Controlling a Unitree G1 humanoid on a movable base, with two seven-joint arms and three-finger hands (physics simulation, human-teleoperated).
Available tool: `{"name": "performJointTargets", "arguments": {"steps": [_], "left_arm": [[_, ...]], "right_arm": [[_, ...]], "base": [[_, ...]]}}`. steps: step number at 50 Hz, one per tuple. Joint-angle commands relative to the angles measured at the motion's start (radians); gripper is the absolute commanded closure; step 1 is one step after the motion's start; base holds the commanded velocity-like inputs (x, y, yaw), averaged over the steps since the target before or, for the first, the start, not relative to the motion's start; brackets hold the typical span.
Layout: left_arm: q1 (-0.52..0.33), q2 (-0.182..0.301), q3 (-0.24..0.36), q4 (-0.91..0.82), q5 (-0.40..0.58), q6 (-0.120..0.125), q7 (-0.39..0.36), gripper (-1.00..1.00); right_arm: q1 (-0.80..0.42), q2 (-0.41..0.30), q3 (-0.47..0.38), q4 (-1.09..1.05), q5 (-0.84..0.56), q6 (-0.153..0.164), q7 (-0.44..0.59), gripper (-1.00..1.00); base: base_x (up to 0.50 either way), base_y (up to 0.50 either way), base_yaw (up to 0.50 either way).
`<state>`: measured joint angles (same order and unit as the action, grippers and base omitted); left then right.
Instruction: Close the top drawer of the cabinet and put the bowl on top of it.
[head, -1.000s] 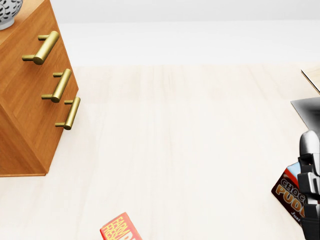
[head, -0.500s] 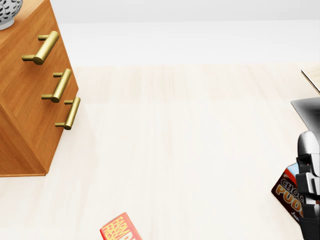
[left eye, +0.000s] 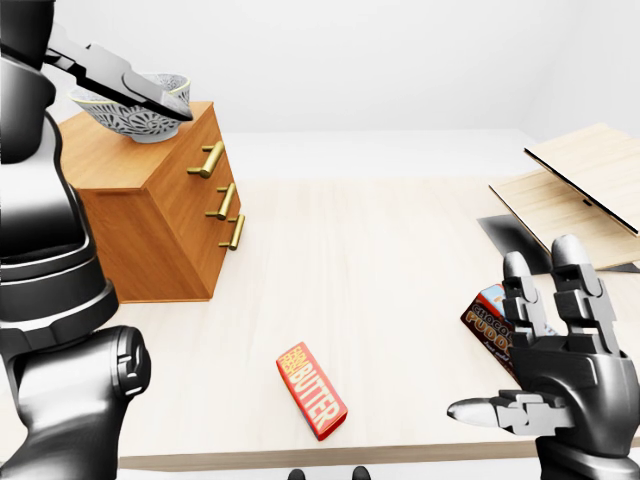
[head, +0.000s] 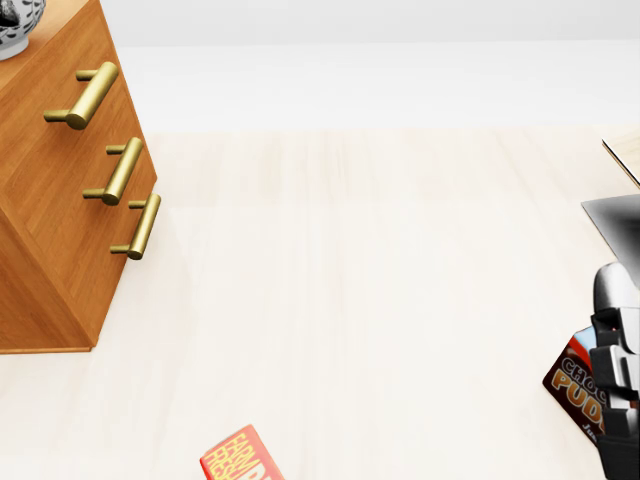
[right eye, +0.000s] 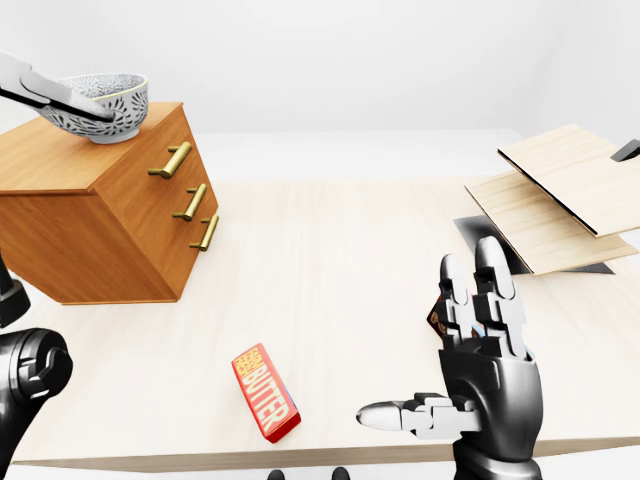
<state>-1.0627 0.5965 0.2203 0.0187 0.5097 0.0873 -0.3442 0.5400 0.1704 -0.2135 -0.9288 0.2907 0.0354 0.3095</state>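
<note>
The wooden cabinet (left eye: 165, 215) stands at the left of the table, its three drawers flush, and the top brass handle (left eye: 207, 160) sits level with the two below it. The patterned bowl (right eye: 108, 112) rests on the cabinet's top near its right edge, a little tilted. My left hand (left eye: 150, 90) reaches in from the upper left, its fingers pinched on the bowl's rim. My right hand (right eye: 425, 335) hovers open at the lower right, fingers spread and empty. The head view shows only the bowl's lower edge (head: 15, 30) at its top left corner.
A red butter box (left eye: 312, 392) lies near the table's bottom edge. A chocolate pudding box (left eye: 488, 318) lies partly behind my right hand. Wooden boards (left eye: 575, 190) over a dark slab (left eye: 500, 232) are at the right.
In the head view the bowl's edge has stayed in place in the corner. The right hand has sunk a touch. The cabinet and the boxes have not moved.
</note>
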Motion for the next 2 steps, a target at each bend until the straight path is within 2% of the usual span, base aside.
{"name": "performJointTargets", "arguments": {"steps": [1,2], "left_arm": [[0.084,-0.018,0.021,-0.383,-0.163,0.0,-0.145,-1.0],[0.098,-0.029,0.032,-0.466,-0.195,0.0,-0.177,-1.0]], "right_arm": [[0.006,0.001,0.004,0.0,-0.001,-0.006,0.001,-1.0],[0.005,0.0,0.006,0.001,-0.004,-0.006,0.001,-1.0]], "base": [[0.0,0.0,0.0],[0.0,0.0,0.0]]}}
